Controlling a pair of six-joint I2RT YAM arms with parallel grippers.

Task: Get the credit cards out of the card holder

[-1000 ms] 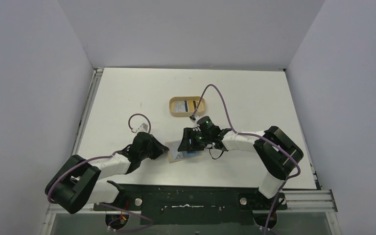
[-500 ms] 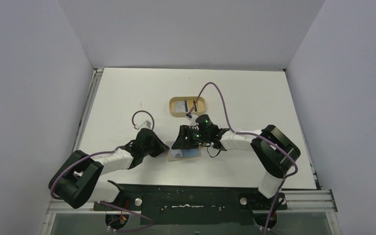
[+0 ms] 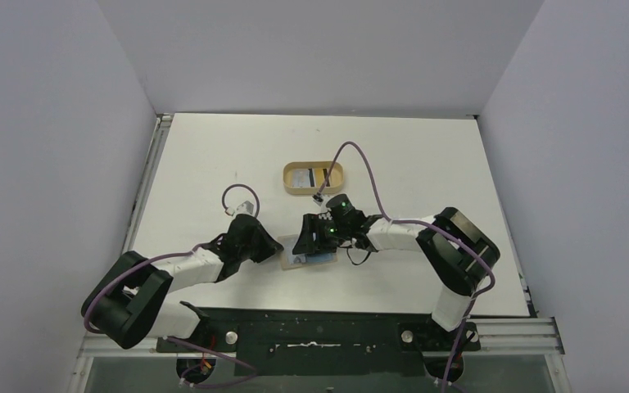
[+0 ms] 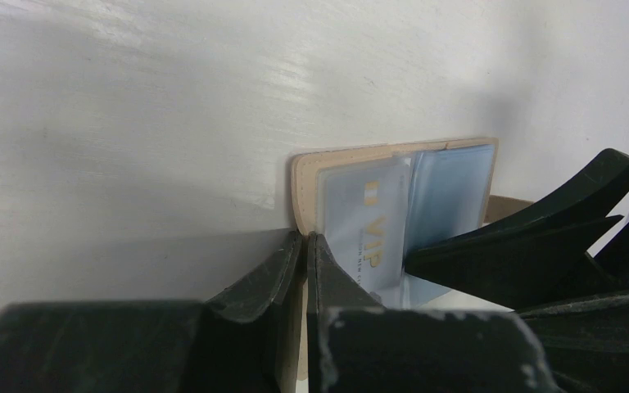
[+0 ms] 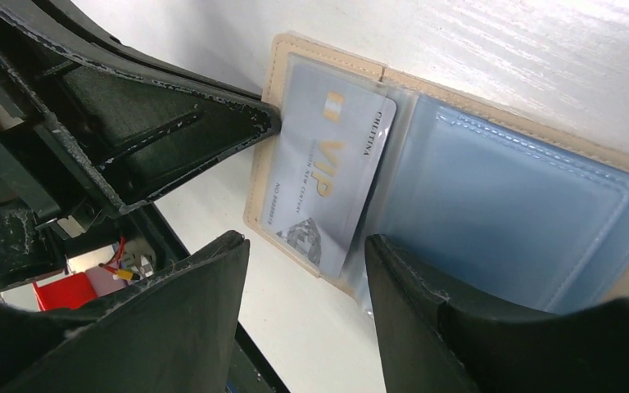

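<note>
The left arm and right arm meet over the card holder, oval tray lying beyond.

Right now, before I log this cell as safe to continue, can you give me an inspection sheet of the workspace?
Surface: white table, faint streaks.
Job's things: card holder lies open; silver-grey card inside its clear pocket.
Clutter: oval tan tray farther back, something flat inside.
Grippers: left gripper jaws shut, tip at the holder's edge; right gripper jaws open, astride the card's corner.
Cables: purple cable from the right wrist arcs over the tray.
Surroundings: plain walls on three sides.
</note>
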